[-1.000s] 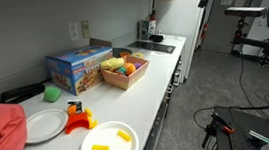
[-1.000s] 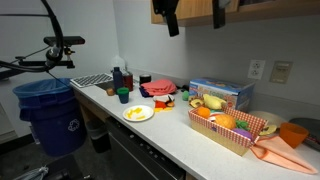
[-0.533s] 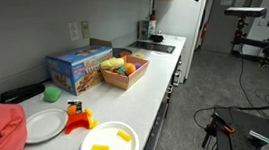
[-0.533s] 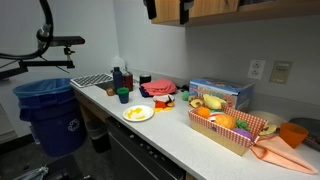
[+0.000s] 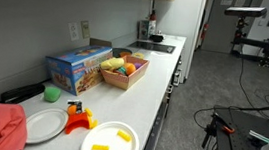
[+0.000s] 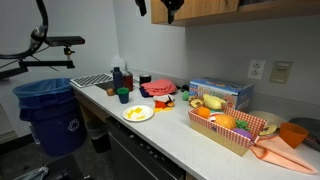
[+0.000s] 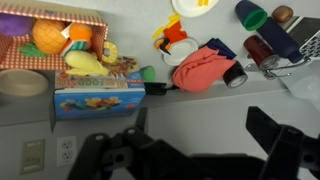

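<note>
My gripper is high above the counter, close to the wall and the upper cabinets, and shows at the top edge of an exterior view. Its dark fingers stand wide apart with nothing between them. Far below it in the wrist view lie a blue box, a basket of toy fruit and a red cloth. It touches none of them.
The counter holds the basket, blue box, a plate of yellow pieces, a white plate, a green ball, an orange bowl and bottles. A blue bin stands beside the counter.
The gripper has moved along the upper cabinets, leftward in one exterior view, and has left the top of the other exterior view. The things on the counter have not moved.
</note>
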Action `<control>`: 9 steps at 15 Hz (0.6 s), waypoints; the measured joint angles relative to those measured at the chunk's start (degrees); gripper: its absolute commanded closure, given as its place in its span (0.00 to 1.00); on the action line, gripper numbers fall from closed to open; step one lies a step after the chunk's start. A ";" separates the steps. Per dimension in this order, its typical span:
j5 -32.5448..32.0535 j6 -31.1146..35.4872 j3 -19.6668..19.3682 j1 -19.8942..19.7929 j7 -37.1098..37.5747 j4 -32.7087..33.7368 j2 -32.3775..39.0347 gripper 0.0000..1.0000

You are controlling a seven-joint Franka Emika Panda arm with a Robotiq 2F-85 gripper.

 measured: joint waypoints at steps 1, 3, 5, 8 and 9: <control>1.22 3.64 -0.01 0.94 -1.59 -1.17 0.00 0.00; 3.51 11.47 -0.02 2.89 -4.71 -3.59 0.00 0.00; 5.15 19.57 -0.15 4.93 -7.79 -5.91 0.00 0.00; 4.79 28.87 -0.33 6.89 -9.88 -8.84 0.55 0.00; 2.98 29.59 -0.33 6.55 -9.45 -9.49 1.20 0.00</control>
